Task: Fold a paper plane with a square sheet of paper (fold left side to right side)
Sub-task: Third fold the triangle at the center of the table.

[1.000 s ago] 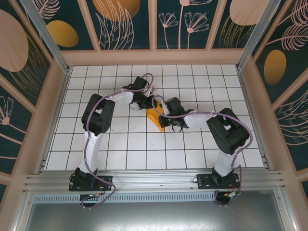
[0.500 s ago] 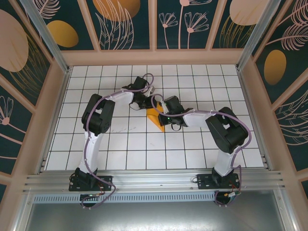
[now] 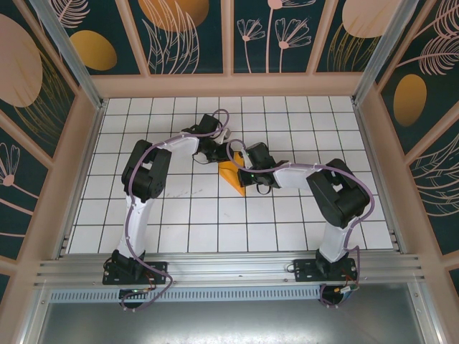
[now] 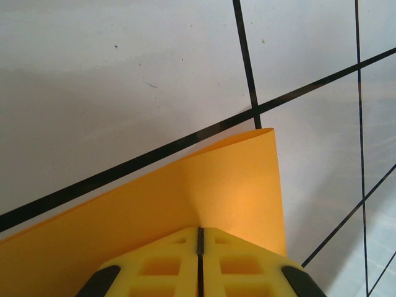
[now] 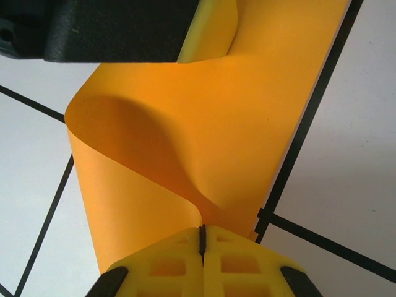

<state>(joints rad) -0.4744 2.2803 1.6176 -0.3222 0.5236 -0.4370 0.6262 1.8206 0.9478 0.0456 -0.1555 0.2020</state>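
Loosely, paper (image 4: 216, 185) within left tool (image 4: 200, 231)

Two slim robot arms of matching build. The left arm (image 3: 135, 215) and the right arm (image 3: 331, 240) each have smooth white tube-like links joined by chunky black joint housings (image 3: 145, 174), and each rises from a small black base (image 3: 123, 269). A thin lilac cable (image 3: 129, 209) runs along the outside of each arm in loose loops. Close up, the left gripper (image 4: 199, 230) and the right gripper (image 5: 202, 229) have bright yellow plastic fingers (image 4: 159, 267), moulded with rows of rectangular recesses like a lattice and tapering to a blunt wedge, with rounded black parts at the outer lower corners. The gripper body (image 5: 111, 31) behind the fingers is matt black with a grainy finish.
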